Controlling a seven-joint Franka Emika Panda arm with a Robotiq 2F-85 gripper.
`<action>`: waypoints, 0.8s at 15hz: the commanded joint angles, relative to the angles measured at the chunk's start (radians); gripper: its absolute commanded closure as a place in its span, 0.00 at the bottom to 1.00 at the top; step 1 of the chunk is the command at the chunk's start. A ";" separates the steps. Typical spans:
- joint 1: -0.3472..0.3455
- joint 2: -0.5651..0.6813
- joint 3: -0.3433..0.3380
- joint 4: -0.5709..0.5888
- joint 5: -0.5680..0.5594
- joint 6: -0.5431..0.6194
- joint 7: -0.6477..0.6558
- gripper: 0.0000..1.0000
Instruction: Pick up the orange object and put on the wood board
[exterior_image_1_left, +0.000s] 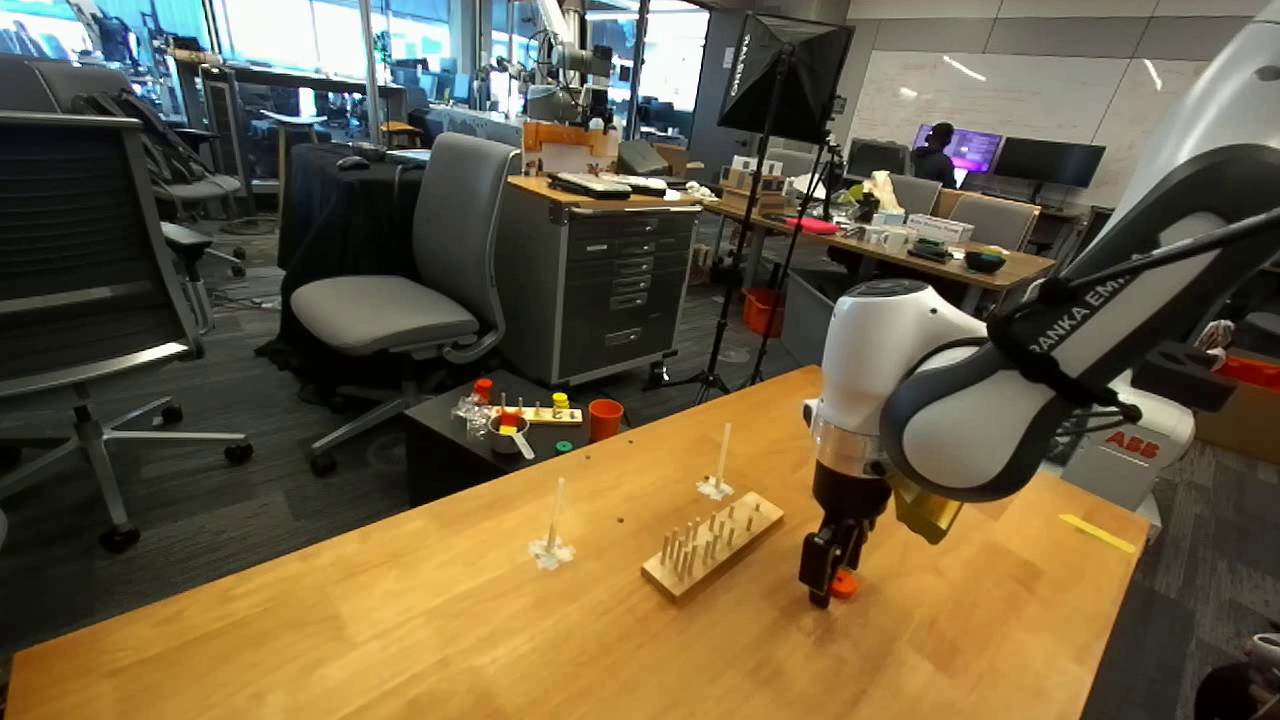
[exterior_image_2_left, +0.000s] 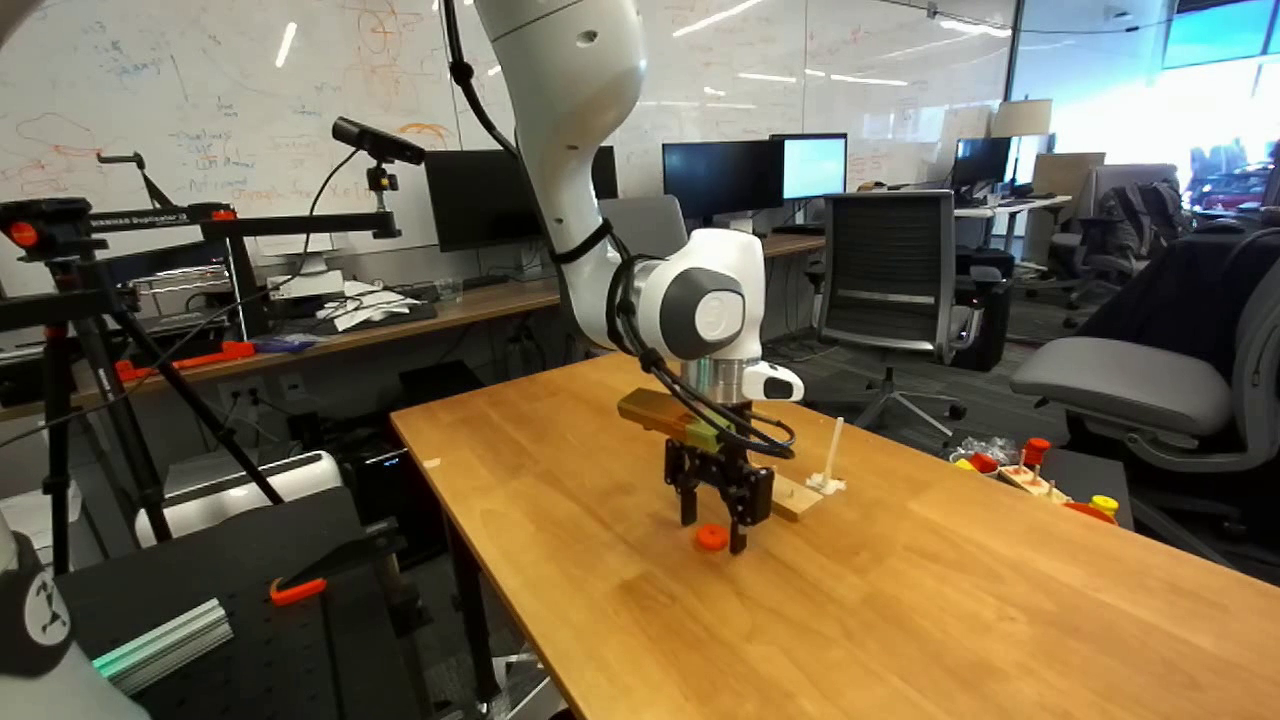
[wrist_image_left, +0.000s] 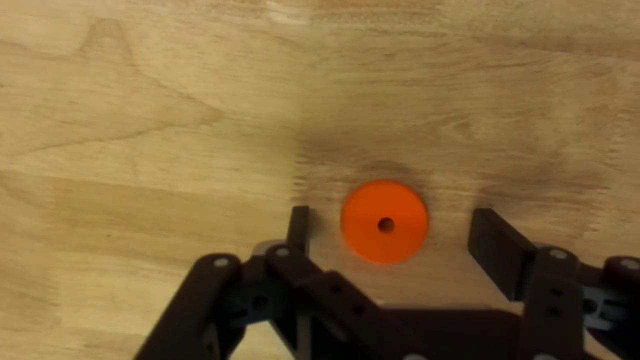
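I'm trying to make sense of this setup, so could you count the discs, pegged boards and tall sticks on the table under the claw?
Orange disc: 1
Pegged board: 1
Tall sticks: 2
Total: 4

In an exterior view, a long whiteboard (exterior_image_2_left: 250, 80) fills most of the background; it carries faint drawings (exterior_image_2_left: 378, 25) and bright streaks (exterior_image_2_left: 717, 18) of reflected light. Below it is a brown desk (exterior_image_2_left: 510, 300) with several monitors (exterior_image_2_left: 722, 178); farther back stands a lamp (exterior_image_2_left: 1022, 118) with a beige shade. In an exterior view, tall windows (exterior_image_1_left: 290, 45) are very bright. A black softbox (exterior_image_1_left: 805, 80) stands high near a grey drawer cabinet (exterior_image_1_left: 625, 290). Beside this cabinet is a grey office chair (exterior_image_1_left: 385, 310), and the carpeted floor (exterior_image_1_left: 290, 510) has a dark grey colour.
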 joint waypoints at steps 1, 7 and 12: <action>-0.015 0.012 0.017 0.015 0.033 0.019 0.004 0.51; -0.038 -0.008 0.014 0.015 0.063 0.006 0.002 0.82; -0.070 -0.038 0.017 0.036 0.093 -0.009 0.000 0.82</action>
